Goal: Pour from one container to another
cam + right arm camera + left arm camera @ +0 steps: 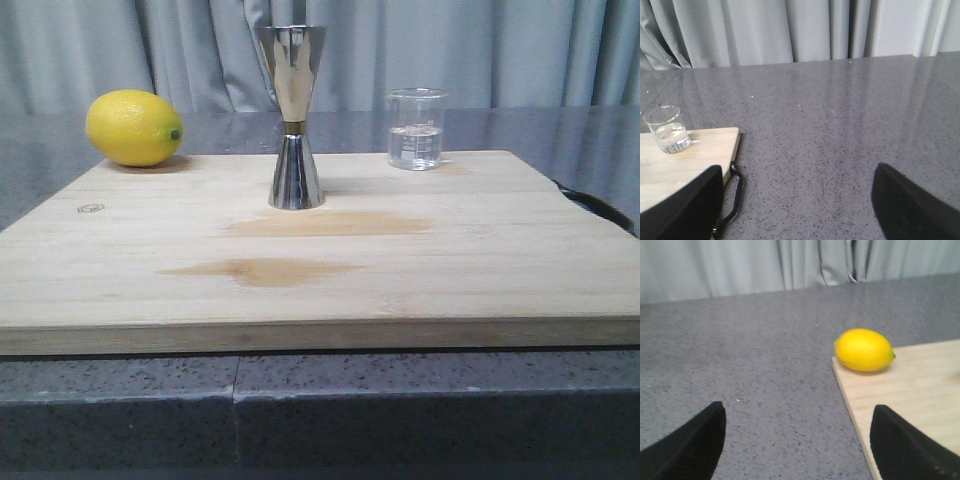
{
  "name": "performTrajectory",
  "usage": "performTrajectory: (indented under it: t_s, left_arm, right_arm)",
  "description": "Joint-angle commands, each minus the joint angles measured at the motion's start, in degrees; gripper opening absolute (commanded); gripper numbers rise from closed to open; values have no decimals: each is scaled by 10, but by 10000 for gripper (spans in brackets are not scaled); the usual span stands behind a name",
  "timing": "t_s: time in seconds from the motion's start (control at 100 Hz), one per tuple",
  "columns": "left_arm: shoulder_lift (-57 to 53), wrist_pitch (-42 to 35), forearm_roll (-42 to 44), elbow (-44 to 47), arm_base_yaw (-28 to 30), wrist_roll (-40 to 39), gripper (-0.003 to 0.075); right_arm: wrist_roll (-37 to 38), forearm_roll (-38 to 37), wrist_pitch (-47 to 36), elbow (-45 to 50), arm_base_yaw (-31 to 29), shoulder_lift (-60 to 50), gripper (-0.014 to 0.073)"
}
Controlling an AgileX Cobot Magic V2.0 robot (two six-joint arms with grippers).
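The clear glass beaker [415, 129] stands upright at the back right of the wooden board [320, 290] and holds a little clear liquid. It also shows in the right wrist view as the beaker [667, 130], far ahead of the fingers. The steel jigger [292, 115] stands upright at the board's back middle. My left gripper [797, 437] is open over the grey counter beside the board's left edge, nothing between its fingers. My right gripper [797, 200] is open over the counter off the board's right edge, also empty. Neither gripper shows in the front view.
A yellow lemon [133, 127] lies at the board's back left corner, also seen as the lemon [864, 349]. A black handle loop [732, 195] hangs off the board's right edge. Two damp patches [270, 270] mark the board. Grey curtains close the back.
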Motion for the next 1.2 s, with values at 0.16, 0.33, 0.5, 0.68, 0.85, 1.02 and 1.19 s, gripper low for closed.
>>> performTrajectory:
  t_s: [0.16, 0.33, 0.5, 0.68, 0.85, 1.02, 1.19]
  left_arm:
    - [110, 0, -234, -36, -74, 228, 555]
    - [183, 5, -388, -36, -135, 421, 555]
    - [263, 6, -470, -37, -160, 531, 555]
    - [335, 40, -533, -41, -128, 605, 555]
    - [391, 144, -618, -55, -68, 717, 555]
    - [446, 221, -704, -55, -44, 851, 555]
    - [501, 285, -779, -55, -45, 943, 555]
  right_arm:
    - [-5, -3, -23, -27, -3, 37, 531]
    - [-5, -3, -24, -27, -3, 38, 531]
    - [-5, -3, -24, -27, -3, 38, 531]
    - [-5, -3, -24, -27, -3, 38, 531]
    - [-5, -3, -24, -27, -3, 38, 531]
    - [-5, -3, -24, -27, -3, 38, 531]
    - [-5, -3, -24, -27, -3, 38, 531]
